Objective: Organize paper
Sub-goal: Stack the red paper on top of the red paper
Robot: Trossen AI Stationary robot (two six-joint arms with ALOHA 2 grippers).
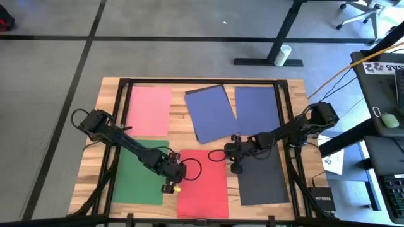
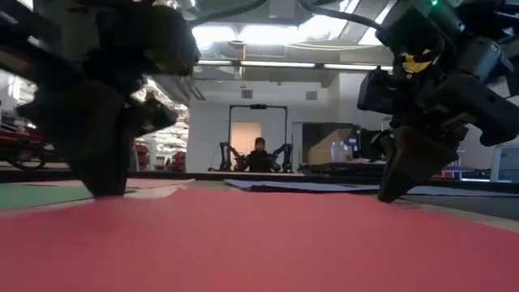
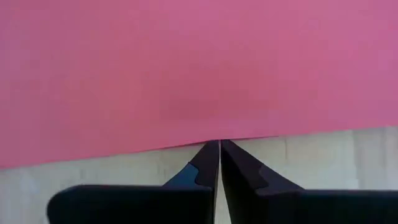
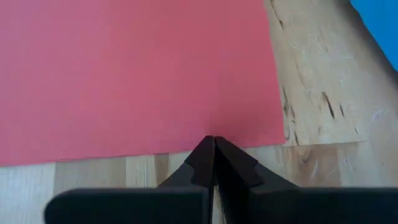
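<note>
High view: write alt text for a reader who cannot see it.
Both arms reach inward over a wooden table, the left gripper and right gripper at opposite edges of a red sheet, fingers closed. Around it lie a green sheet, a pink sheet, two navy sheets and a dark grey sheet.

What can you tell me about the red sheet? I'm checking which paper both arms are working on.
The red sheet is a thin, matte, plain rectangle lying flat on the wooden table at its near edge, between the green sheet and the dark grey sheet. The left gripper, fingers shut, sits at its left edge; the right gripper, also shut, meets its right edge near the far corner. Whether either actually pinches the paper cannot be told.
</note>
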